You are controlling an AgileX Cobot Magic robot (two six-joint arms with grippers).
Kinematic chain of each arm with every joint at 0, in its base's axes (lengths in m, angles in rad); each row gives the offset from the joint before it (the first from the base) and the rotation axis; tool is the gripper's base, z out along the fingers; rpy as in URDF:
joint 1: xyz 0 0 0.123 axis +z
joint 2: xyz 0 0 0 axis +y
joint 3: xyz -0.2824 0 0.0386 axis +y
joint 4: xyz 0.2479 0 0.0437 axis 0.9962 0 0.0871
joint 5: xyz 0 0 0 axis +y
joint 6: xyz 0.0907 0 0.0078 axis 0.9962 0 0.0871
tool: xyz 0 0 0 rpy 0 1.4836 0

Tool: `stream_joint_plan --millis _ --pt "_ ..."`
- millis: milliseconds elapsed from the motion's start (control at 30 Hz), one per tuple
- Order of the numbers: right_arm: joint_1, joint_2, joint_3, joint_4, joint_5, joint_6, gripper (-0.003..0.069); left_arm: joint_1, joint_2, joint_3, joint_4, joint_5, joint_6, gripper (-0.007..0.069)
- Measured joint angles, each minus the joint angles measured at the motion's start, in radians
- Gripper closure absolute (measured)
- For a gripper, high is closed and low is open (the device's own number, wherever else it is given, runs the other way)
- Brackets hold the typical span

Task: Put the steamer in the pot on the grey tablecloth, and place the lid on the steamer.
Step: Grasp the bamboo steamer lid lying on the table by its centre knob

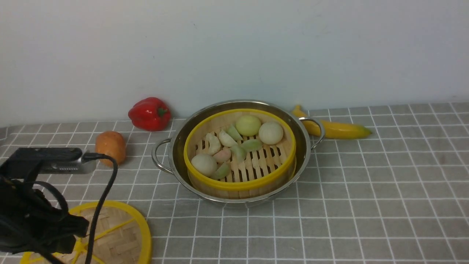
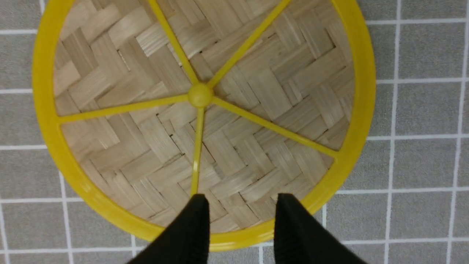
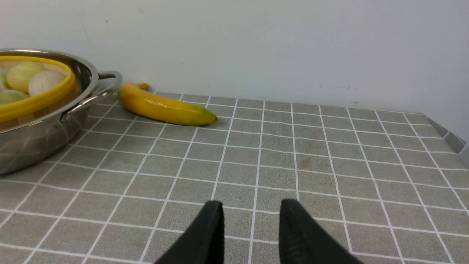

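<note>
Lid (image 2: pixel 203 121) of woven bamboo is laid flat on the grey tablecloth (image 1: pixel 366 190), part of its rim seen under the narrowly parted, empty fingers (image 2: pixel 194 227) of the left gripper (image 2: pixel 240 200). Right gripper (image 3: pixel 251 205) is likewise parted and empty. Steamer (image 1: pixel 240 183) is seated in the pot (image 1: pixel 304 146).

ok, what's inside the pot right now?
The steamer sits in the pot, holding pale buns and dumplings on its slatted floor. The lid is off, lying on the grey tablecloth. The pot's bottom is covered by the steamer.
</note>
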Motion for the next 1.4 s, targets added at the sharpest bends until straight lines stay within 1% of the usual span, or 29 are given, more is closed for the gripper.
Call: stream_joint_plan --millis 133,267,300,467,667,833,1033,1400 --pt "0.000 0.000 0.000 0.000 0.000 0.000 0.0419 0.000 0.088 -0.004 0.001 -0.065 -0.005 0.0382" --pt "0.000 0.000 0.000 0.000 0.000 0.000 0.0419 0.000 0.151 -0.008 0.011 -0.093 -0.012 0.0382" --pt "0.000 0.000 0.000 0.000 0.000 0.000 0.0419 0.000 0.181 -0.009 0.030 -0.113 -0.033 0.0382" --pt "0.000 0.000 0.000 0.000 0.000 0.000 0.0419 0.000 0.227 -0.009 0.069 -0.155 -0.069 0.0382" --pt "0.000 0.000 0.000 0.000 0.000 0.000 0.0419 0.000 0.266 -0.009 0.069 -0.224 -0.078 0.0382" --pt "0.000 0.000 0.000 0.000 0.000 0.000 0.0419 0.000 0.269 -0.009 0.058 -0.232 -0.078 0.0382" --pt "0.000 0.000 0.000 0.000 0.000 0.000 0.0419 0.000 0.269 -0.009 0.057 -0.202 -0.084 0.0382" --pt "0.000 0.000 0.000 0.000 -0.001 0.000 0.0419 0.000 0.303 -0.009 0.057 -0.190 -0.127 0.0382"
